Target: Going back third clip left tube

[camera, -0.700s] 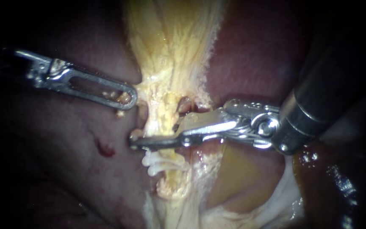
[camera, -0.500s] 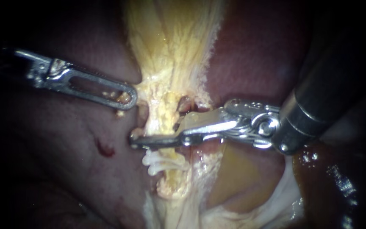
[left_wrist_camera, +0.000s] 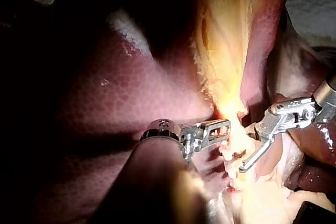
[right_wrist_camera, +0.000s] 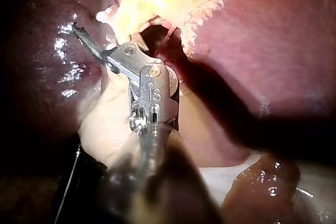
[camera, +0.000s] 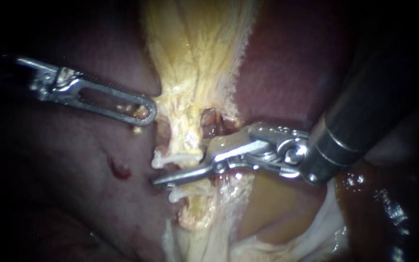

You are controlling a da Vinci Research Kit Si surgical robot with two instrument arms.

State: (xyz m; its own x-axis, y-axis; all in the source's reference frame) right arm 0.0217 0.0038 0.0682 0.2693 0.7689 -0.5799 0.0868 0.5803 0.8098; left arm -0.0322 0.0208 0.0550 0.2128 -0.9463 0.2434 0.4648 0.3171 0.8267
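— What is the endoscope showing?
— The left instrument (camera: 146, 112) is clamping its jaws on yellow tissue (camera: 195, 58). The right instrument (camera: 180, 164) is holding its jaws apart around a white clip (camera: 175, 157) sitting on the left tube (camera: 187, 138).
— And the wrist cameras?
— Both are showing the right jaws gaping beside that tube.

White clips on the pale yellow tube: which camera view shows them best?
Endoscope view: two white clips cross the pale yellow tube, one either side of the right instrument's long jaw. Left wrist view loses them in glare; right wrist view shows perhaps one white end.
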